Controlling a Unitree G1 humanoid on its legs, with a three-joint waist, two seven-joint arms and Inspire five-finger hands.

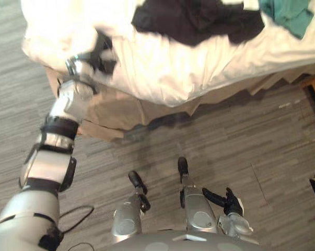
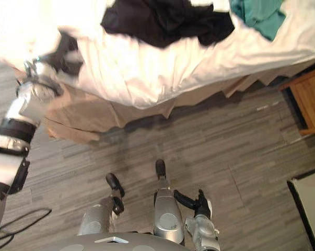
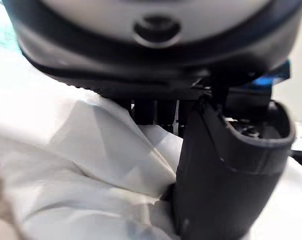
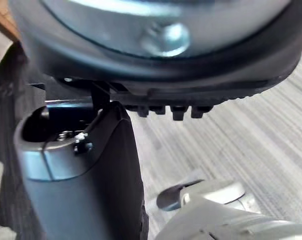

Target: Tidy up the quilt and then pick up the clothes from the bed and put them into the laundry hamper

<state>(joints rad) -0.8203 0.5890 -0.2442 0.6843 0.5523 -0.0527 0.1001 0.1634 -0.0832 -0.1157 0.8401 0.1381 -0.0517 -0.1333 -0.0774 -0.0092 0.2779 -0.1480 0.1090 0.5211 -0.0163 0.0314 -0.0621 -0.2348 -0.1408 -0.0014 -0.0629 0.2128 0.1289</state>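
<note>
Left arm (image 1: 47, 162), silver-grey with black bands, comes up from lower left of the left eye view. Left hand (image 1: 101, 55) is dark and smeared, at upper left on the hanging edge of the quilt (image 1: 162, 68). The quilt is white, puffy and creased, lying across the top of the frame on the bed. Black garment (image 1: 194, 21) sits crumpled in a heap on the quilt at top centre. Teal garment (image 1: 290, 15) is bunched at top right, just beside the black one. Tan bed skirt (image 1: 115, 112) hangs in loose folds below the quilt edge. Floor (image 1: 241, 136) is grey wood-grain planks. Right hand (image 1: 229, 201) is low at lower right over the floor, well apart from the bed, its dark fingers loosely stretched and holding nothing.

Right eye view: same scene, plus a brown wooden cabinet (image 2: 310, 102) at the right edge and a pale flat panel with a dark rim (image 2: 310, 209) at lower right.

Left wrist view: fingers (image 3: 143, 110) are curled down into white quilt cloth. The thick dark thumb (image 3: 231, 170) stands apart from the fingers, so the cloth is not pinched between them. The fabric is soft and sharply creased.

Right wrist view: thumb (image 4: 85, 190) and short finger ends (image 4: 181, 112) are spread apart, with bare striped floor past them and nothing between.
</note>
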